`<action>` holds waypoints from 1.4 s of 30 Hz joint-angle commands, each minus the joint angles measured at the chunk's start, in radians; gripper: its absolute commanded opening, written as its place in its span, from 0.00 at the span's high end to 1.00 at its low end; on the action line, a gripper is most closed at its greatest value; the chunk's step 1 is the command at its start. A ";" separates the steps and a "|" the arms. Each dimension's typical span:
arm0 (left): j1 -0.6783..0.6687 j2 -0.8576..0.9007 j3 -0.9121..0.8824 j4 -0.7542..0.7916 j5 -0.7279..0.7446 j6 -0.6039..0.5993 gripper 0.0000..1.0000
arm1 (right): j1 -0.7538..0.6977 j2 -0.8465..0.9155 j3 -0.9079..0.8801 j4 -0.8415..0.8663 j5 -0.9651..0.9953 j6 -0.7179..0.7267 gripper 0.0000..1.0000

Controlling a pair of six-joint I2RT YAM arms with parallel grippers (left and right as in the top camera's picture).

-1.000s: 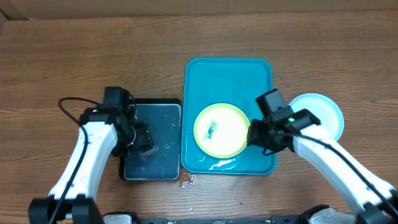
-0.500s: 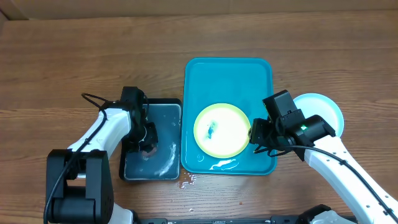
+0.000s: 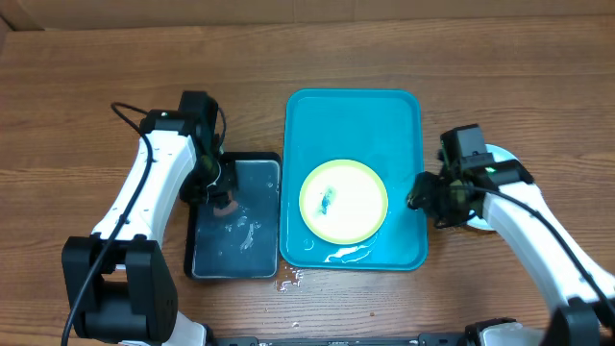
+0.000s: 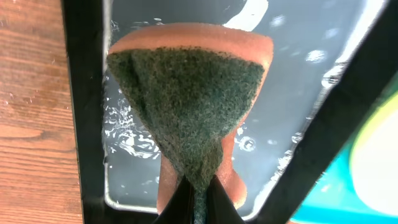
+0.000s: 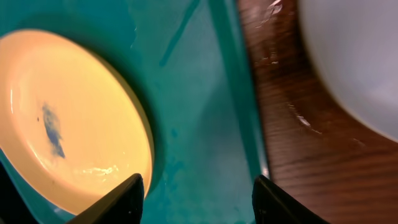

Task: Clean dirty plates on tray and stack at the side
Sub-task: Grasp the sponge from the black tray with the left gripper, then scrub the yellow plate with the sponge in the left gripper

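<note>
this looks like a robotics lab bench set up as a mock washing station. a white left arm (image 3: 144,197) and a white right arm (image 3: 524,216), the left trailing a loose black cable (image 3: 120,111), rise from the near edge of a wood-grain table (image 3: 77,77). a turquoise tray (image 3: 356,125) and a water-filled black tray (image 3: 255,157) sit mid-table, and flat cardboard (image 3: 288,10) lies along the far edge.

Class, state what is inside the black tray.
The black tray holds shallow water; above it is an orange, green-faced sponge pinched in the left tool. The floor under the sponge is covered.
</note>
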 commanded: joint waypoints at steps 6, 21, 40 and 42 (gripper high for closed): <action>-0.102 -0.012 0.083 -0.034 -0.022 0.040 0.96 | 0.048 0.196 0.021 0.093 -0.147 -0.146 0.44; -0.319 -0.009 0.072 0.153 0.152 -0.056 0.96 | 0.167 0.323 0.021 0.159 0.026 0.071 0.96; -0.525 0.317 0.063 0.293 0.108 -0.300 0.96 | 0.167 0.323 0.021 0.137 0.020 0.064 0.96; -0.518 0.317 0.063 0.236 -0.032 -0.310 0.96 | 0.167 0.323 0.021 0.134 0.020 0.064 0.96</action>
